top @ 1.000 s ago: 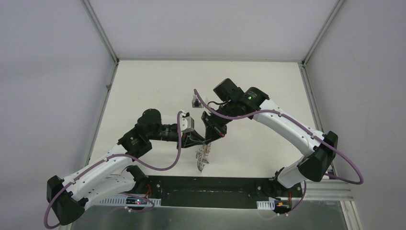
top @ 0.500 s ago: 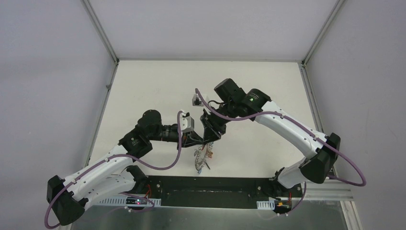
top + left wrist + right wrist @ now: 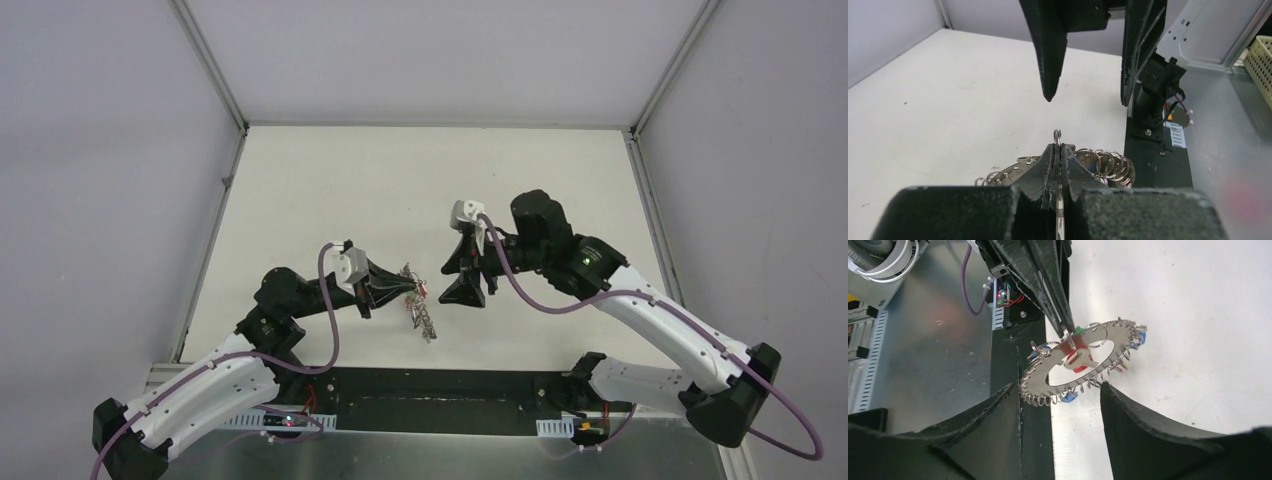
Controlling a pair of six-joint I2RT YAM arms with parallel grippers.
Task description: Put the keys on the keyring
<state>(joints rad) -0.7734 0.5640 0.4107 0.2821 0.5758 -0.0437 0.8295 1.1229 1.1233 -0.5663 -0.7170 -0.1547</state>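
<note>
- The keyring hangs tilted in the air above the near edge of the table, its rim lined with small wire loops.
- A red-tagged key lies across the ring's hole; whether it is hooked on is hard to tell.
- The left gripper is clamped on the ring's rim at a small loop.
- The right gripper faces the ring from just beside it, its jaws spread and touching nothing.
</note>
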